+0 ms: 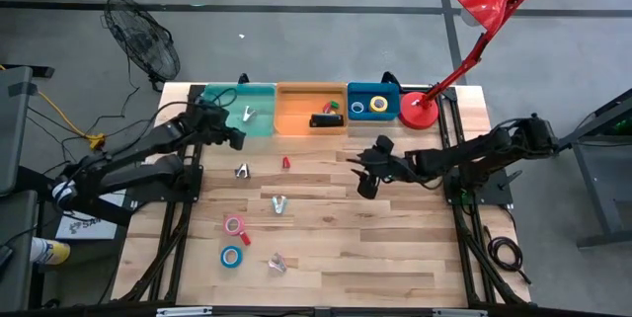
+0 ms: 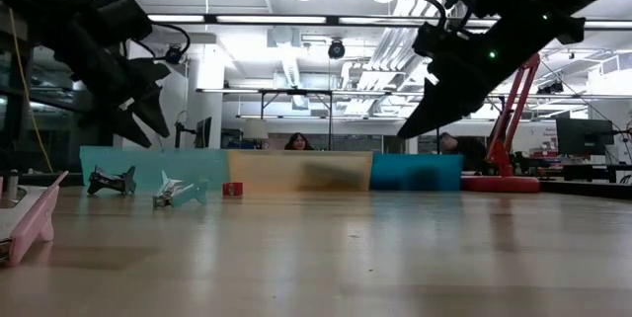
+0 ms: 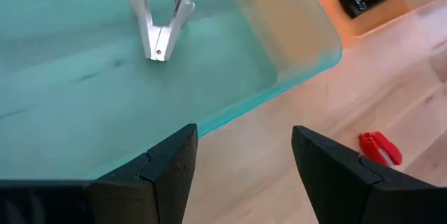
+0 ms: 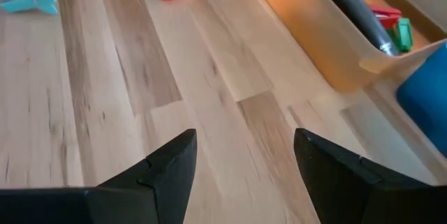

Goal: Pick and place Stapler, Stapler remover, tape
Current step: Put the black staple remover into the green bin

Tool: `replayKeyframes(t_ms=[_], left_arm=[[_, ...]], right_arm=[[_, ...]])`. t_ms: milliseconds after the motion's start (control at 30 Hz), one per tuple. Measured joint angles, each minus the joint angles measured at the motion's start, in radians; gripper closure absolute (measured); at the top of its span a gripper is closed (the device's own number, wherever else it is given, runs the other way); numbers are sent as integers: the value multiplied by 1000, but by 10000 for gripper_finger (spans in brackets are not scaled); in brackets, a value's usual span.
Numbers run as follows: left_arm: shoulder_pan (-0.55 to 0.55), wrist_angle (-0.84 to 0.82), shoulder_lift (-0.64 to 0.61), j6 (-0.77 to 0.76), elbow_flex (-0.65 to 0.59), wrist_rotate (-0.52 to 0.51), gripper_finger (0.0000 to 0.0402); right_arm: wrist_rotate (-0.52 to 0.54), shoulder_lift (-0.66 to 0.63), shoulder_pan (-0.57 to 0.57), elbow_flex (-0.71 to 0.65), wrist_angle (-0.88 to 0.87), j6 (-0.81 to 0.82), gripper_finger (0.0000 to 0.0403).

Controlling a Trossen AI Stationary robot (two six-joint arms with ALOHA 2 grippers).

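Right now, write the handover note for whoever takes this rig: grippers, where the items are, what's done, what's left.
Left gripper: open, empty, at the teal bin's front edge.
Right gripper: open, empty, above bare table mid-right.
Done: one silver staple remover lies in the teal bin; the black stapler is in the orange bin; yellow tape roll and a blue one are in the blue bin.
Left on the table: pink tape roll, light blue tape roll, a dark remover, a red one, a light blue one and a pale one.
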Motion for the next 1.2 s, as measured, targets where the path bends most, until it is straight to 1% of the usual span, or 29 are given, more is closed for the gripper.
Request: replayKeyframes(t_ms=[100,267,400,600,800,900,1033,1100,1200], left_arm=[[-97,-25,2,-73,-4,-84,170],[-271,-68,1,-212,-4,-257,170],[-388,-53,0,-292,-4,-384,170],[-541,-87,9,-437,-4,-493,170],[-705,-146,32,-629,-4,-629,170],[-767,-147,52,-700,-3,-663,170],[-824,-142,91,-774,-3,-670,170],[-834,-141,108,-804,-3,-647,170],[-830,-142,123,-834,-3,-576,170]], right_arm=[[0,0,9,0,2,-1,172],[2,0,23,0,8,-24,172],[-1,0,23,1,9,-55,172],[-7,0,23,1,8,-86,172],[-44,0,23,1,4,-96,172],[-54,0,23,1,1,-103,172],[-55,0,23,1,-1,-104,172],[-55,0,23,1,-4,-110,172],[-55,0,23,1,-5,-122,172]])
